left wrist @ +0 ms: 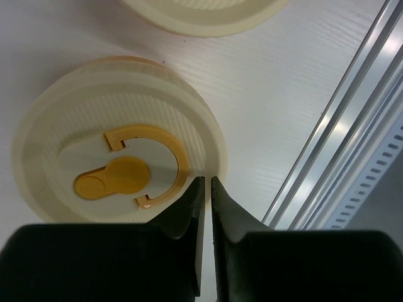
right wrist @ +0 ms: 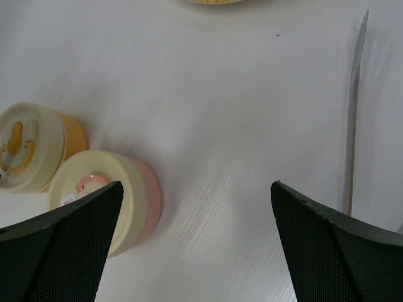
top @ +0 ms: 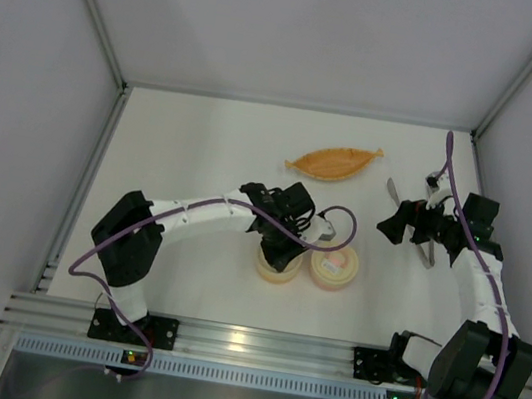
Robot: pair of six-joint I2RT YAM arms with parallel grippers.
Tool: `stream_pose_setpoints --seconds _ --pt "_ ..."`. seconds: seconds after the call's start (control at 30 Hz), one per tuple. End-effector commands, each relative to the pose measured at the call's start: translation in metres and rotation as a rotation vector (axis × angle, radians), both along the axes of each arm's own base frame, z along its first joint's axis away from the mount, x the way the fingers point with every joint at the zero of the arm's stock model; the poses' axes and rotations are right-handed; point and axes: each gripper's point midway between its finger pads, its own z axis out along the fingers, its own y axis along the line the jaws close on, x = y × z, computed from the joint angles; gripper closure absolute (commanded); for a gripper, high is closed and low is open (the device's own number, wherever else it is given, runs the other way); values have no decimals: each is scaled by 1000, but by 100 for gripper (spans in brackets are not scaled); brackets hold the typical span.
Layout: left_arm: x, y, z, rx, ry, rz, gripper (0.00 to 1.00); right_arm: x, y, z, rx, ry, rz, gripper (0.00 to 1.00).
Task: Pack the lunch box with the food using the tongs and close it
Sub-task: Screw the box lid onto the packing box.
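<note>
Two round lunch boxes stand side by side with cream lids on: an orange one [top: 279,265] [left wrist: 119,163] and a pink one [top: 334,266] [right wrist: 101,201]. My left gripper [left wrist: 208,179] hovers over the near rim of the orange box's lid, beside its orange latch [left wrist: 126,173]. Its jaws are all but touching, with only a sliver between them and nothing held. The silver tongs [top: 390,189] [right wrist: 354,107] lie on the table at the right. My right gripper [right wrist: 196,185] hangs open wide over bare table just left of the tongs. The food is out of view.
A long orange leaf-shaped dish [top: 333,160] lies at the back, behind the boxes. The aluminium rail [left wrist: 340,145] runs along the table's near edge, close to the orange box. White walls enclose the table on three sides.
</note>
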Motion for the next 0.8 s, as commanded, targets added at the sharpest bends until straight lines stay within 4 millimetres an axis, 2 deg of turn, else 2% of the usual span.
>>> stream_pose_setpoints --seconds 0.0,0.23,0.5,0.77 --pt "17 -17 5 -31 -89 39 87 8 3 12 -3 -67 26 1" --pt "18 -19 -15 22 -98 45 87 7 3 11 -9 -65 27 1" --pt "1 -4 -47 94 -50 38 88 7 3 11 -12 -67 32 1" --pt "-7 6 -64 151 -18 34 87 6 3 12 -14 -68 36 0"
